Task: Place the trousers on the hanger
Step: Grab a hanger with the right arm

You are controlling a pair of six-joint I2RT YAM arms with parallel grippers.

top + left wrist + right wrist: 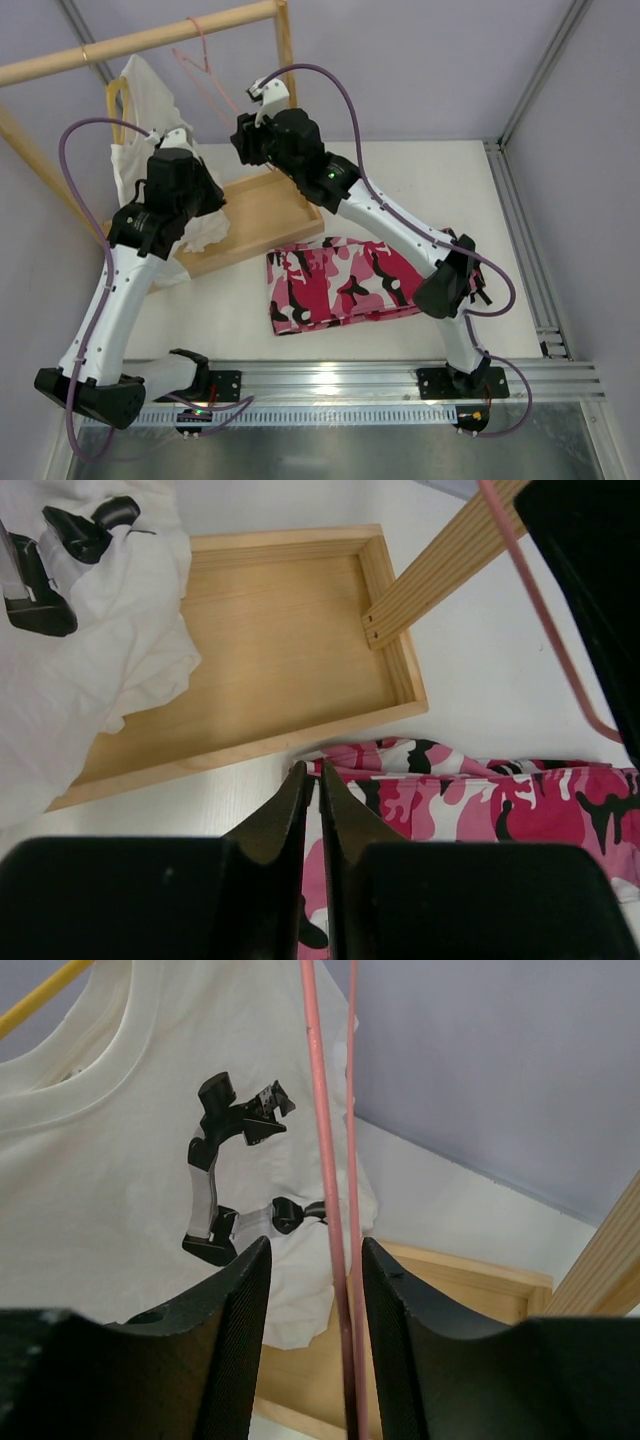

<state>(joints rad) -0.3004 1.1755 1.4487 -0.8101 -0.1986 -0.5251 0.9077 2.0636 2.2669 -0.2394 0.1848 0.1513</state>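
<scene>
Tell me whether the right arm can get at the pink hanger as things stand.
Probably yes. The right gripper straddles the hanger wires with open jaws and nothing sits between them; the white T-shirt hangs behind, out of the way.

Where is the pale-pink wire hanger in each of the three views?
Top external: the hanger hangs from the wooden rail, upper left of centre.
Left wrist: its pink wire crosses the upper right corner.
Right wrist: its wires run down the centre, between the fingers of the right gripper.
Shared landmark: the white T-shirt, left of the hanger in every view.
</scene>
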